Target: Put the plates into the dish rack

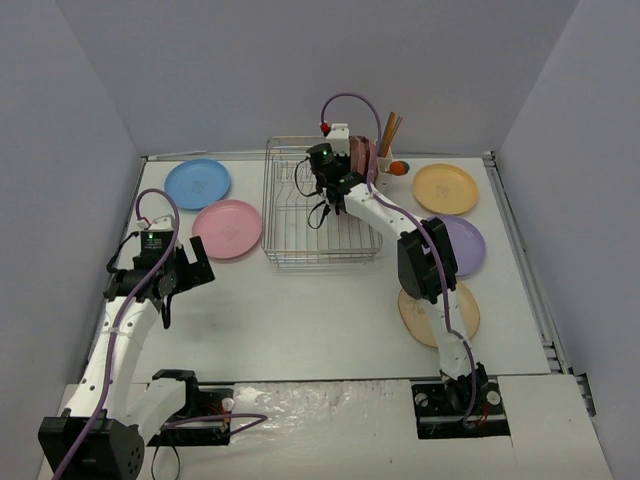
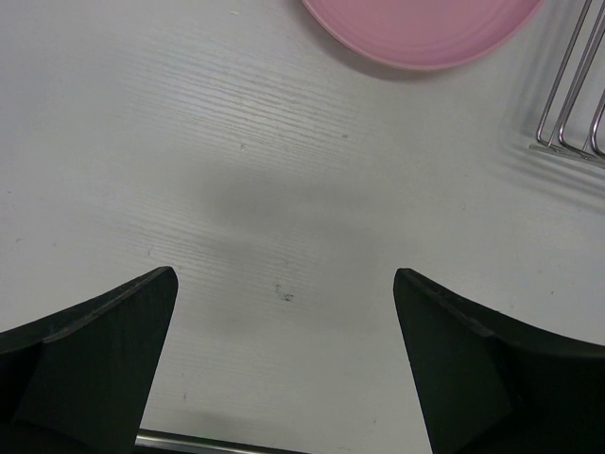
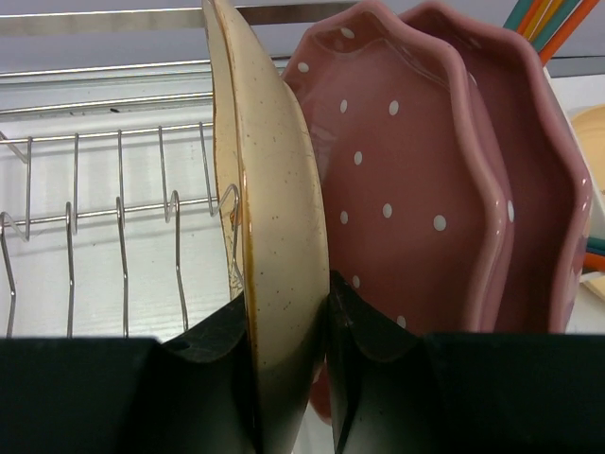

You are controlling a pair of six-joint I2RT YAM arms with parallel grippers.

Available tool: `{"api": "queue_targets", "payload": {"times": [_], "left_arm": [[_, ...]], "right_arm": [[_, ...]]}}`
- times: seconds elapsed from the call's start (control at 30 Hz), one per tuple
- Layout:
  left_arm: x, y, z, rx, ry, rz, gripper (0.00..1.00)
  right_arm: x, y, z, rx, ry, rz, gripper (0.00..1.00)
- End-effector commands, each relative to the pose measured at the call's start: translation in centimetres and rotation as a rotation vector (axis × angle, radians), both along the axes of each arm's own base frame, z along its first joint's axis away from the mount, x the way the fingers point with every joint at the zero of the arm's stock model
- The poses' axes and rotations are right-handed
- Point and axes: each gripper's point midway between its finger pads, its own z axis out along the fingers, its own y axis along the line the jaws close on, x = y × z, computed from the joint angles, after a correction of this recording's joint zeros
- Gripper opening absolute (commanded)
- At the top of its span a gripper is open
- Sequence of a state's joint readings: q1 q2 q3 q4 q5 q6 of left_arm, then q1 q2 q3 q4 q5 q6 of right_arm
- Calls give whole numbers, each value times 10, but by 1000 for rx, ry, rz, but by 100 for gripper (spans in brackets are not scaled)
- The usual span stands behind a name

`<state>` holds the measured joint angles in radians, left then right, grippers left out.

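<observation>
Beige speckled plate (image 3: 274,189) stood on edge, clenched in your right fingers (image 3: 378,378) at the dish rack (image 3: 123,236), beside two dotted pink plates (image 3: 397,189) — the next move called for seating it between dividers, then letting go. Your left fingers (image 2: 95,359) hung spread over the desk (image 2: 284,142).

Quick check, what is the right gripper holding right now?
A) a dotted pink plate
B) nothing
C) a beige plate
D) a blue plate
C: the right gripper is clamped on the rim of the beige plate, held upright beside two dotted pink plates.
</observation>
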<state>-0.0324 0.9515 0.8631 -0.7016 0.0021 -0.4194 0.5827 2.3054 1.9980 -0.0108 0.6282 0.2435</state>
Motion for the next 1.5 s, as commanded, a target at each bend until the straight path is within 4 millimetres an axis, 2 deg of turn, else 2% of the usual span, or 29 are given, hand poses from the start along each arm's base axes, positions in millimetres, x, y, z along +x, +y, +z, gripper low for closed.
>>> {"api": "queue_targets", "payload": {"times": [0.0, 0.17, 0.2, 0.23, 0.27, 0.33, 0.5, 0.53, 0.6, 0.67, 0.73, 0.93, 1.0, 1.03, 1.07, 1.13, 1.23, 1.33, 1.47], "left_arm": [[15, 2, 23, 11, -100, -1, 97], [15, 1, 23, 7, -101, -5, 97], [15, 1, 23, 6, -105, -6, 97], [15, -2, 24, -7, -106, -17, 97], [15, -2, 23, -7, -105, -18, 97], [15, -4, 25, -17, -114, -26, 97], [14, -10, 29, -42, -124, -40, 97], [13, -12, 30, -53, -127, -45, 97], [12, -22, 34, -103, -129, -63, 97], [11, -33, 44, -157, -144, -79, 97], [11, -48, 55, -217, -161, -96, 97], [10, -109, 86, -394, -194, -154, 97], [11, -138, 94, -454, -212, -189, 97], [8, -149, 93, -470, -199, -196, 97], [8, -169, 96, -493, -207, -214, 97], [9, -195, 95, -509, -201, -224, 97], [4, -259, 93, -542, -196, -308, 97], [-1, -314, 86, -584, -207, -378, 97], [-12, -380, 57, -627, -160, -444, 97]], "right_arm": [[7, -5, 52, 102, -147, -64, 25], [-1, -2, 79, 141, -169, -23, 57], [-3, -2, 87, 147, -180, -19, 57], [-7, -2, 95, 156, -184, -4, 63], [-8, -2, 92, 152, -176, 1, 65], [-18, -4, 109, 169, -189, 21, 73], [-41, -8, 143, 194, -213, 79, 82], [-50, -9, 161, 215, -232, 104, 83], [-63, -11, 168, 223, -226, 142, 85], [-86, -14, 198, 267, -259, 204, 89], [-107, -18, 209, 294, -266, 254, 92], [-174, -44, 220, 355, -275, 352, 100], [-198, -54, 223, 381, -287, 376, 100], [-207, -60, 232, 398, -309, 378, 100], [-221, -67, 222, 406, -298, 384, 100], [-240, -75, 234, 446, -337, 400, 100], [-266, -80, 236, 483, -339, 449, 100], [-282, -82, 239, 521, -344, 476, 100], [-294, -82, 241, 541, -330, 505, 100]]}}
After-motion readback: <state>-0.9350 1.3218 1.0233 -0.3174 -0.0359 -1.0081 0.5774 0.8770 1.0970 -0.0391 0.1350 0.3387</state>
